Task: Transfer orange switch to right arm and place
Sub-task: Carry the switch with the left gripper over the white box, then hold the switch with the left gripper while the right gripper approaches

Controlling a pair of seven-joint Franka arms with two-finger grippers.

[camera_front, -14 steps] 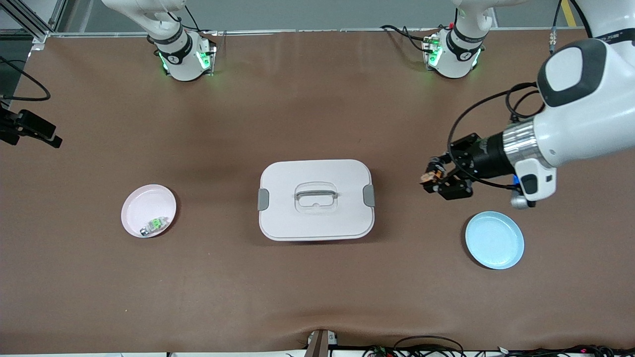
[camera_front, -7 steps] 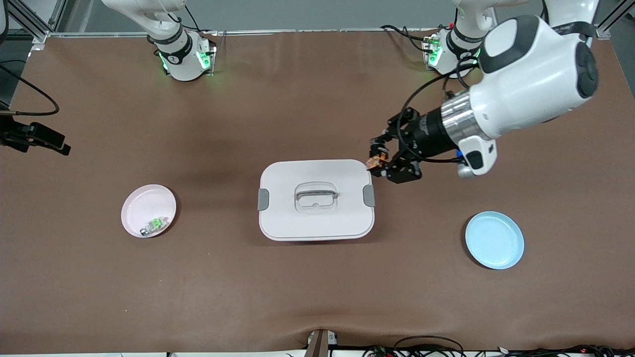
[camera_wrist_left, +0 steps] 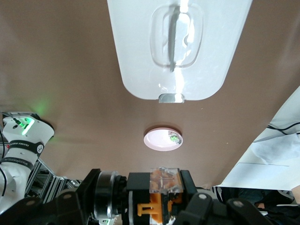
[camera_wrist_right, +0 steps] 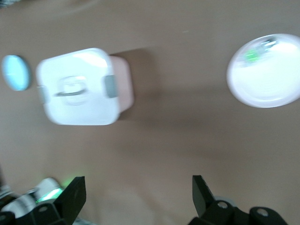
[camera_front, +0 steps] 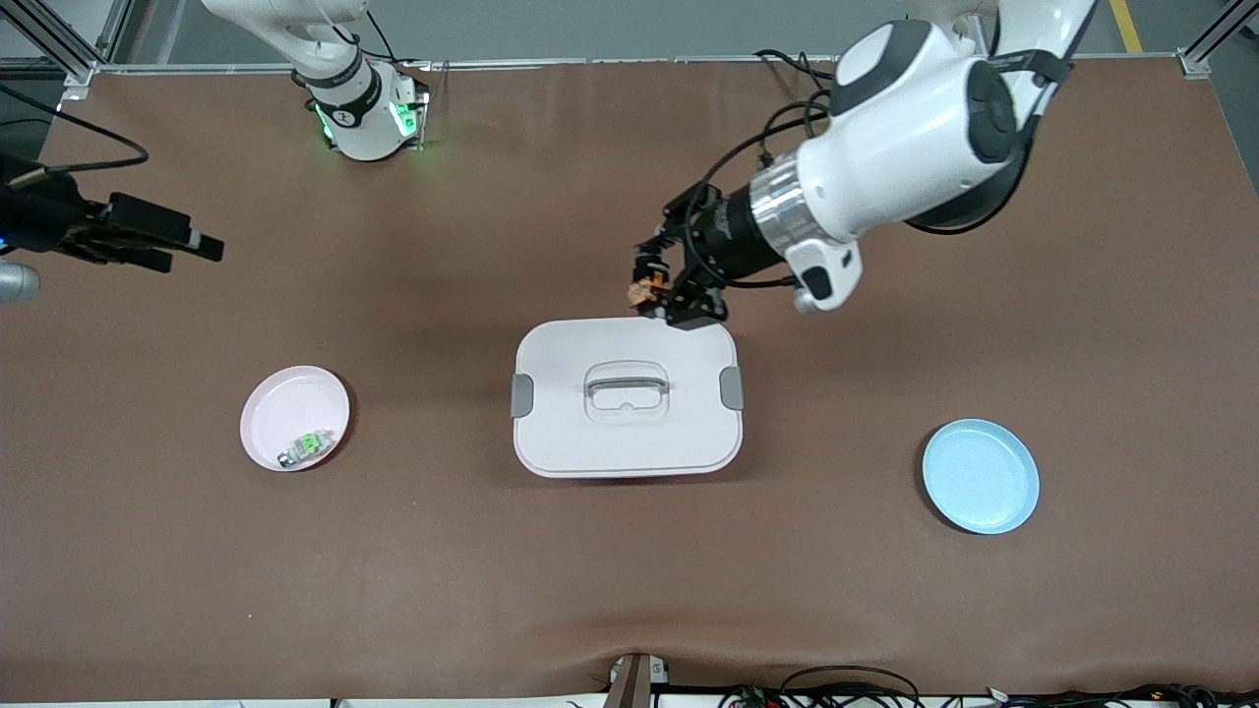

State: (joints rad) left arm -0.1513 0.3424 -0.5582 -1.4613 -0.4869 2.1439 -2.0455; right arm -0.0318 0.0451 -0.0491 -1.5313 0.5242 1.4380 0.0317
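A: Where's the orange switch (camera_front: 645, 291) rn?

B: Pinched in the left gripper (camera_front: 657, 292), up in the air over the edge of the white lidded box (camera_front: 627, 395) that faces the robot bases. The left wrist view shows it clamped between the fingers (camera_wrist_left: 188, 183), orange middle visible, a clear-ish end poking out past the tips.

A: Which step, you think?

B: Carry toward the handover, I'd say. The switch hasn't changed grippers yet. The right gripper (camera_front: 167, 248) sits up in the air at the right arm's end of the worktop, well apart from the left one, fingers spread w/ nothing between them per the right wrist view.

A: So what's next?

B: Prob. both arms need to close the gap and meet mid-worktop. The right gripper needs a free bit of the switch to grab, so the left should present the exposed end. Then place, maybe in the pink plate (camera_front: 266, 403) where the green switch (camera_front: 312, 444) lies, or the blue plate (camera_front: 984, 482). Can't tell which.

A: Orientation?

B: Long axis seems to run along the gripper's reach, free end pointing toward the right arm's end. It's tiny, so approx.
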